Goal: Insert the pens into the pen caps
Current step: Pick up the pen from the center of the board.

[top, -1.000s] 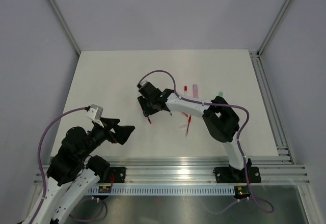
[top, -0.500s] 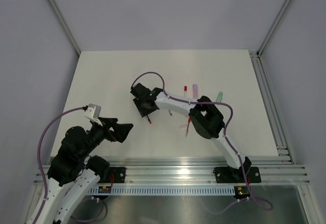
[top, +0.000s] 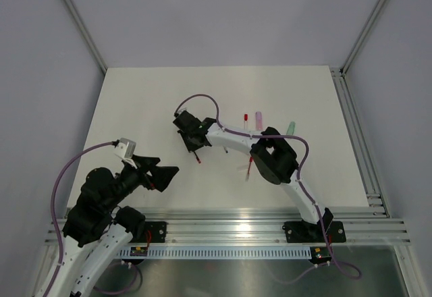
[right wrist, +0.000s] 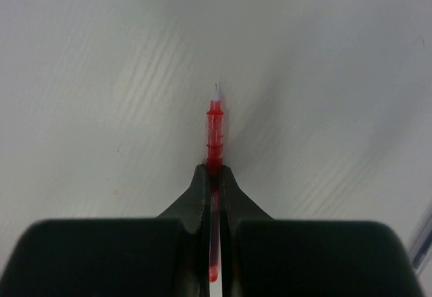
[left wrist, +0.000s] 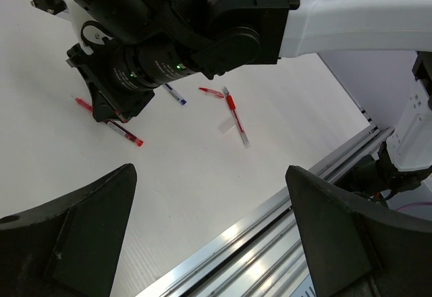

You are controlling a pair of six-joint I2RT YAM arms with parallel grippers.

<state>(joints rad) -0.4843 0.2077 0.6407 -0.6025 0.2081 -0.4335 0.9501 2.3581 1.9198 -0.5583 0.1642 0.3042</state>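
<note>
My right gripper [right wrist: 214, 170] is shut on a thin red pen [right wrist: 214, 125]. The pen's pointed tip sticks out past the fingertips, just above the white table. From above, this gripper [top: 190, 137] sits left of the table's centre, with a red pen end [top: 198, 159] showing just below it. My left gripper [left wrist: 209, 175] stands open over the table's front edge, nothing between its fingers. It is at the front left [top: 162, 174] in the top view. More pens lie right of the right gripper: a blue one [left wrist: 175, 94], a short red one [left wrist: 211, 92] and a red one with a clear barrel [left wrist: 234, 111].
Behind the right arm lie a small red cap [top: 246, 117], a lilac-pink piece [top: 258, 119] and a green pen [top: 291, 127]. The right arm's white link [top: 233, 138] spans the table's middle. A metal rail [left wrist: 283, 216] runs along the front edge.
The right gripper moved slightly left and closed its jaws on the red pen. The left gripper has barely moved.
</note>
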